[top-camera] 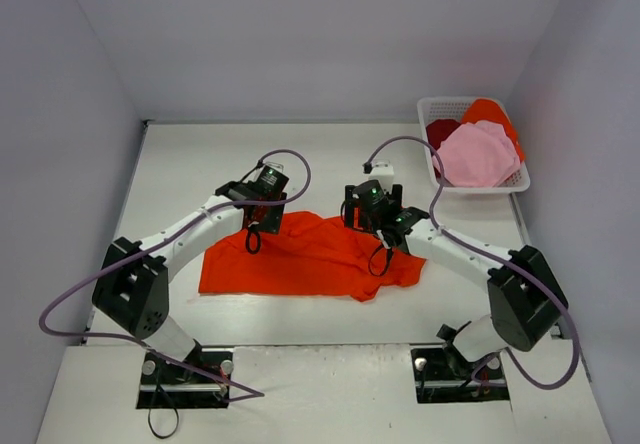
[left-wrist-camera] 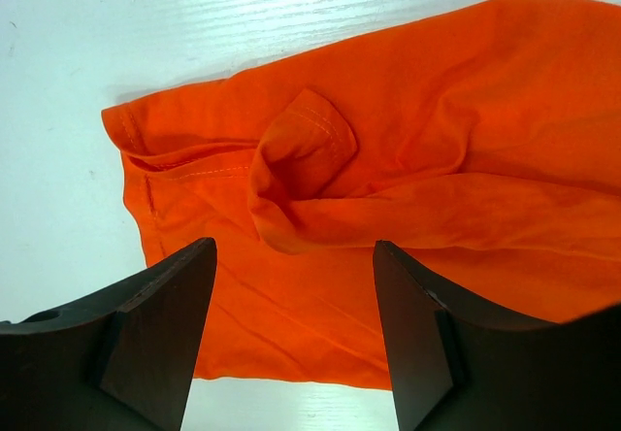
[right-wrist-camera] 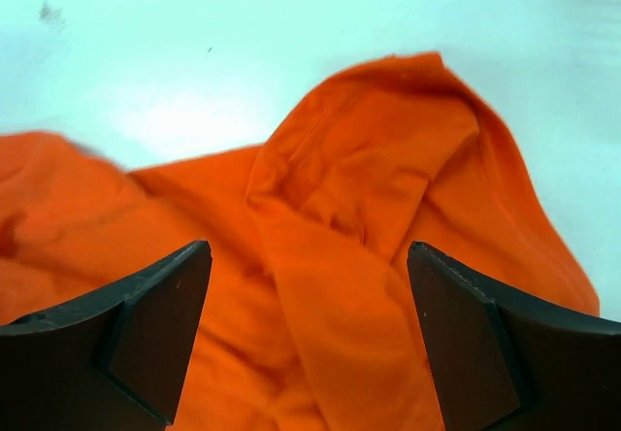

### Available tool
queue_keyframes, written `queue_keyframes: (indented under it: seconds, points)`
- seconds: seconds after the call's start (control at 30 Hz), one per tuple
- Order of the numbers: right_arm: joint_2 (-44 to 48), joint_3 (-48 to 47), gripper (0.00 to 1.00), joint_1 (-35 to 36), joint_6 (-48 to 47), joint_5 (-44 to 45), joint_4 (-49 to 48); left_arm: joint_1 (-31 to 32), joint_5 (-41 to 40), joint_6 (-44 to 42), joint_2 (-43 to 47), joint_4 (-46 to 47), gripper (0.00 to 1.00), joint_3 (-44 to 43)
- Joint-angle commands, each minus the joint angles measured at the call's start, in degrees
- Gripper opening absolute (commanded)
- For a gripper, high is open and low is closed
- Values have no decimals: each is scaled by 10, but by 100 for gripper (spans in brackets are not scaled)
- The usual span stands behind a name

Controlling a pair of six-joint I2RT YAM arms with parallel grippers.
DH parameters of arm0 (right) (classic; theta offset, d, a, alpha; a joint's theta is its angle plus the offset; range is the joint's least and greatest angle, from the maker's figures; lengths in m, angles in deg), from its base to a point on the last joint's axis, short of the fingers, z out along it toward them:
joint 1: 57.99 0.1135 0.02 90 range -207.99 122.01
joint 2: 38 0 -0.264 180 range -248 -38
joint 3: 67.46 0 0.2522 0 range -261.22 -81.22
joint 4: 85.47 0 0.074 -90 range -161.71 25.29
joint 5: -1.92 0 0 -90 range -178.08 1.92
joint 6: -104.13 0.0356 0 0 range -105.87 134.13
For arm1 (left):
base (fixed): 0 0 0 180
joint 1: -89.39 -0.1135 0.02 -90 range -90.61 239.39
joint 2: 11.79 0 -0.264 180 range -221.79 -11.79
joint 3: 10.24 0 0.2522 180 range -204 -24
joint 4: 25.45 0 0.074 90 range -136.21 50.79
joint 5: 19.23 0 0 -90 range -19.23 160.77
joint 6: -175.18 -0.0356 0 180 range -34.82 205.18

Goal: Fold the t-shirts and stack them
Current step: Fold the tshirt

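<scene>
White lattice basket (top-camera: 487,188) sits at the far right corner of the table (top-camera: 180,184), against the right wall. Contents, three t-shirts, all loosely bunched: light pink t-shirt (top-camera: 478,154) on top and toward the front, filling most of the opening; dark red t-shirt (top-camera: 440,132) showing at the back left corner; orange t-shirt (top-camera: 492,112) rising over the rim at the back right. Fourth item, the large orange-red t-shirt (top-camera: 300,256), lies outside the basket, well apart from it, spread on the table centre between the two arms, wrinkled and not squared up. Left wrist view: its edge with a hemmed flap (left-wrist-camera: 306,149) turned back on the cloth. Right wrist view: a ridge of cloth (right-wrist-camera: 369,208) humped up near the shirt's right end. Left gripper (left-wrist-camera: 294,245) hangs over the shirt's upper left part (top-camera: 252,229), jaws spread wide, nothing between them. Right gripper (right-wrist-camera: 308,247) hangs over the upper right part (top-camera: 372,226), jaws likewise wide apart, gripping no cloth.
</scene>
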Motion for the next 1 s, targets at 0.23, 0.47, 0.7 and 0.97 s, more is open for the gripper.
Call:
queue_keyframes:
  seconds: [0.23, 0.47, 0.7, 0.97]
  points:
    - [-81, -36, 57, -41, -37, -55, -101, 3, -16, 9, 15, 35, 61, 8]
    - [-90, -25, 49, -12, -31, -50, -103, 3, -11, 17, 2, 50, 61, 13]
    - [-115, -24, 48, -3, -31, -46, -103, 3, -17, 16, 5, 52, 61, 22]
    - [-126, -20, 47, -1, -30, -35, -105, 2, -21, 14, 3, 56, 61, 28]
